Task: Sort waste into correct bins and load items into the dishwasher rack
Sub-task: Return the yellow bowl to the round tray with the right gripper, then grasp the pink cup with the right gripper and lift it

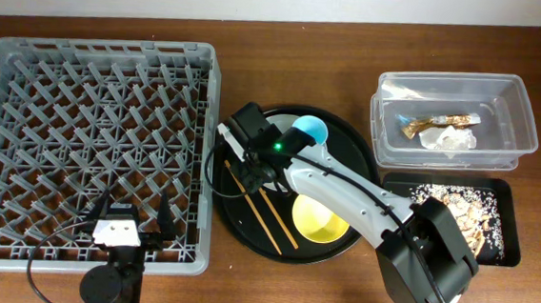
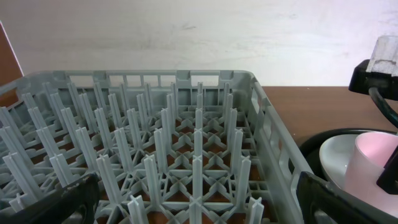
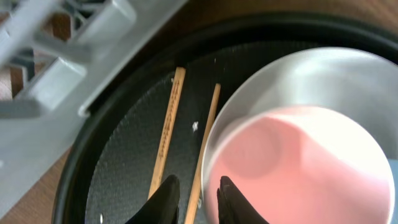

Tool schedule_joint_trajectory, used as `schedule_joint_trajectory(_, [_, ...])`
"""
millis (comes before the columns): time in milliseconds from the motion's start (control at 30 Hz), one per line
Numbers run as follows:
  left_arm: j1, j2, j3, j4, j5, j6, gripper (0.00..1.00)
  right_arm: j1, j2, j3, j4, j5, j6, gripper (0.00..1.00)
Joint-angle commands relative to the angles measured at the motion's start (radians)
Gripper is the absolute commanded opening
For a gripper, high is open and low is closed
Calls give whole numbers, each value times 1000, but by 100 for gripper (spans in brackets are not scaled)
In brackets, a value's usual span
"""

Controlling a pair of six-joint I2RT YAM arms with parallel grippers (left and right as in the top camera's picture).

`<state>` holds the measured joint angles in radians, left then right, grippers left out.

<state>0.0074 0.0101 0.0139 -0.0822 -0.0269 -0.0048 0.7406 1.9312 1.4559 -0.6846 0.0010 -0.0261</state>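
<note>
Starting the pink cup, likely: your right gripper (image 3: 198, 183) straddles its rim (image 3: 206, 143), fingers (image 3: 166, 199) slightly apart. Close, then lift toward the dishwasher rack (image 1: 96, 49). Left gripper (image 2: 196, 183) gapes empty.

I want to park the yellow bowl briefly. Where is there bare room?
The table is bare beyond the round black tray, between the dishwasher rack and the clear tub, and along its near edge in front of that tray. The rack holds nothing. The tray itself is crowded: chopsticks, blue cup, right tool.
</note>
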Motion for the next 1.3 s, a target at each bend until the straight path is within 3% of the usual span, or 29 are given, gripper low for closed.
schedule_joint_trajectory(0, [5, -4, -5, -1, 5, -10, 99, 5, 2, 6, -22, 15, 7, 23])
schedule_joint_trajectory(67, [5, -4, -5, -1, 5, -10, 99, 5, 2, 7, -21, 15, 7, 22])
schedule_joint_trajectory(133, [5, -4, -5, -1, 5, -10, 99, 5, 0, 13, -14, 15, 7, 4])
schedule_joint_trajectory(233, [5, -4, -5, -2, 5, -10, 99, 5, -54, 126, -90, 3, 7, 4])
schedule_joint_trajectory(367, [5, -4, -5, -2, 5, -10, 99, 2, -204, 378, -356, -26, 7, 4])
schedule_joint_trajectory(533, [5, -4, -5, 1, 4, -10, 99, -146, -438, 435, -556, -328, 4, 4])
schedule_joint_trajectory(667, [2, -4, -4, 43, 101, -11, 99, -348, -495, 435, -670, -686, -145, 4])
schedule_joint_trajectory(700, [2, -4, -2, 111, 231, -11, 99, -392, -492, 432, -690, -786, -191, 4])
schedule_joint_trajectory(733, [2, -4, 27, 176, 500, -12, 99, -425, -486, 432, -713, -856, -239, 4])
schedule_joint_trajectory(767, [2, -4, 63, 186, 618, -65, 99, -447, -483, 431, -735, -905, -288, 4])
schedule_joint_trajectory(800, [2, -3, 120, 158, 655, -222, 99, -468, -482, 427, -758, -952, -336, 4])
schedule_joint_trajectory(833, [2, 2, 166, 133, 698, -305, 99, -474, -482, 427, -774, -988, -365, 4])
schedule_joint_trajectory(900, [2, 61, 292, 116, 861, -390, 99, -473, -482, 427, -784, -1052, -393, 4])
schedule_joint_trajectory(967, [2, 185, 442, 41, 1012, -418, 99, -474, -482, 427, -782, -1085, -412, 4])
schedule_joint_trajectory(1067, [2, 528, 701, -34, 1408, -418, 99, -474, -482, 427, -782, -1128, -412, 4])
schedule_joint_trajectory(1167, [2, 739, 795, 43, 1601, -422, 99, -474, -482, 427, -782, -1173, -412, 4])
schedule_joint_trajectory(1267, [2, 879, 797, 63, 1601, -428, 99, -474, -482, 427, -779, -1306, -412, 4])
